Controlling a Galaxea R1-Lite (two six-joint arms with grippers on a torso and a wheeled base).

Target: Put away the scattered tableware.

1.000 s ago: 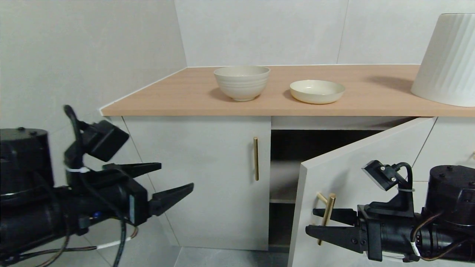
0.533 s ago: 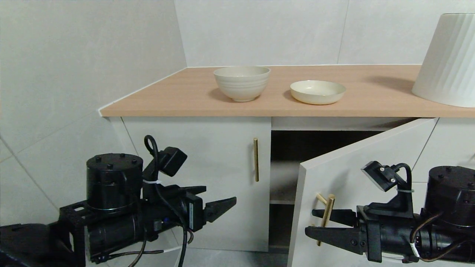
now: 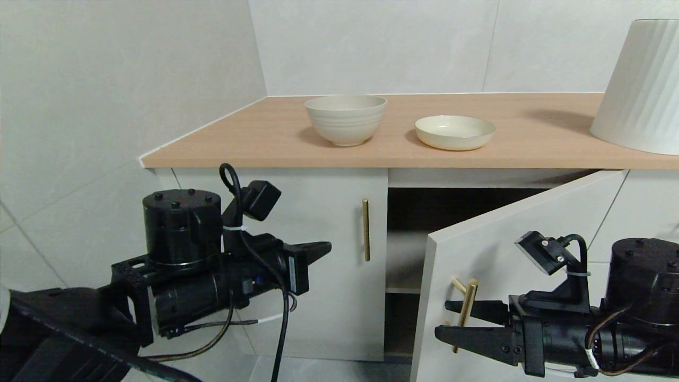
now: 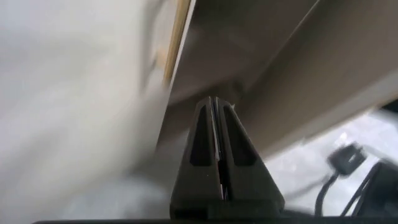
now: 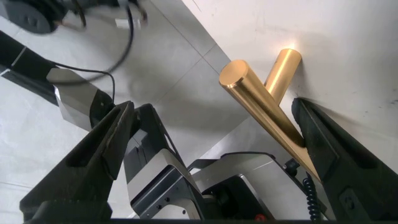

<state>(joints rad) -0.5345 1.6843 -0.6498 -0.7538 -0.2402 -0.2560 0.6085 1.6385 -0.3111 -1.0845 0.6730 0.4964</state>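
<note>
A deep cream bowl (image 3: 345, 119) and a shallow cream dish (image 3: 455, 132) stand side by side on the wooden countertop (image 3: 254, 138). Below the counter, my left gripper (image 3: 324, 246) is shut with nothing in it, its tip in front of the closed left cabinet door (image 3: 297, 212). The left wrist view shows my left gripper (image 4: 215, 109) with its fingers pressed together, near that door's brass handle (image 4: 177, 37). My right gripper (image 3: 443, 318) is open, its fingers on either side of the open door's brass handle (image 3: 466, 305). That handle (image 5: 261, 102) lies between my right gripper's (image 5: 212, 106) spread fingers.
A tall white ribbed lampshade (image 3: 642, 85) stands on the counter's right end. The right cabinet door (image 3: 509, 233) is swung partly open, showing a dark interior with a shelf (image 3: 406, 286). The left door has an upright brass handle (image 3: 365, 228). A tiled wall runs along the left.
My left arm has swung right and forward towards the closed left door, and its fingers went from open to shut. The right arm stayed at the handle.
</note>
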